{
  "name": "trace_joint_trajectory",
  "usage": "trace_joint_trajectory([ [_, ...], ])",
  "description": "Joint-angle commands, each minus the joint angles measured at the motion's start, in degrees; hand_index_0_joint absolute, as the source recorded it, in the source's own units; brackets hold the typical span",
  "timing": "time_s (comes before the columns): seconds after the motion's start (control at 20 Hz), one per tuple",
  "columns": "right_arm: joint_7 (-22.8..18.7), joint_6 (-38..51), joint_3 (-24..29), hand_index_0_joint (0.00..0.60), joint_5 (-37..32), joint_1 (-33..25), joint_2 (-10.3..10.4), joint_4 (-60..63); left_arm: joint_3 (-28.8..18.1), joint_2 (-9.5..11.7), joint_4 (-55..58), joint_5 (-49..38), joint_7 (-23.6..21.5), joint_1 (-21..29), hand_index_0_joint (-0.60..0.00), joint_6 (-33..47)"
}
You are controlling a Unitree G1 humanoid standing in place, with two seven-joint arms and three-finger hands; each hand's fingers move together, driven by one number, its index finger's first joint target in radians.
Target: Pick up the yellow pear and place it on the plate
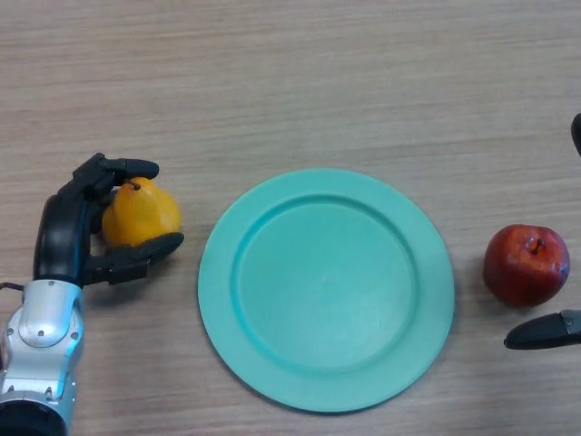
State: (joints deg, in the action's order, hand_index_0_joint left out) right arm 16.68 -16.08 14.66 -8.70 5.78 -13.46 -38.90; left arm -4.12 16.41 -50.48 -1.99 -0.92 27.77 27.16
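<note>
A yellow pear lies on the wooden table, left of a round teal plate. My left hand comes in from the lower left. Its fingers curl over the pear's top and its thumb lies under the pear's near side, so it is shut on the pear. The pear seems to rest on the table still. Of my right hand only dark fingertips show at the right edge, near a red apple; its fingers stand wide open.
A red apple sits on the table right of the plate, between the visible right-hand parts. The plate holds nothing.
</note>
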Motion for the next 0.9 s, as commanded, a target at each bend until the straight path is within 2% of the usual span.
trace_joint_trajectory([
  [0.05,-0.6,6.4,3.7,0.000,-0.5,-0.7,-1.0,-3.2,-1.5,2.2,3.2,0.9,-2.3,2.5,-0.600,8.7],
  [0.25,-1.0,5.5,3.5,0.000,-0.7,-1.2,-1.1,-3.3,-2.4,2.8,9.3,0.2,-3.7,0.8,-0.600,8.8],
  [0.45,-1.2,5.2,3.3,0.000,-0.7,-1.7,-1.3,-3.0,-1.9,1.8,26.4,-2.9,-1.3,-4.0,-0.600,2.2],
  [0.5,-1.1,5.0,3.2,0.000,-1.2,-1.5,-1.2,-3.1,-0.8,1.0,33.0,-3.0,0.7,-5.8,-0.600,-1.8],
  [0.65,-1.2,5.0,3.2,0.000,-1.0,-1.6,-1.3,-2.9,1.0,-1.5,43.7,-6.8,5.6,-9.1,-0.600,-10.2],
  [0.7,-1.2,5.4,3.2,0.000,-0.9,-1.6,-1.3,-2.8,3.1,-2.9,49.4,-7.6,8.0,-10.9,-0.600,-16.8],
  [0.75,-1.2,5.4,3.3,0.000,-0.9,-1.7,-1.3,-2.7,4.0,-3.2,51.2,-7.4,9.3,-11.7,-0.600,-19.5],
  [0.8,-1.0,5.0,3.5,0.000,-1.1,-1.6,-1.4,-3.1,6.0,-4.6,52.2,-5.0,10.8,-12.3,-0.600,-20.4],
  [0.9,-0.9,4.9,3.9,0.000,-1.8,-1.5,-1.3,-3.3,8.8,-5.3,50.6,-4.9,11.0,-12.2,-0.600,-19.6],
])
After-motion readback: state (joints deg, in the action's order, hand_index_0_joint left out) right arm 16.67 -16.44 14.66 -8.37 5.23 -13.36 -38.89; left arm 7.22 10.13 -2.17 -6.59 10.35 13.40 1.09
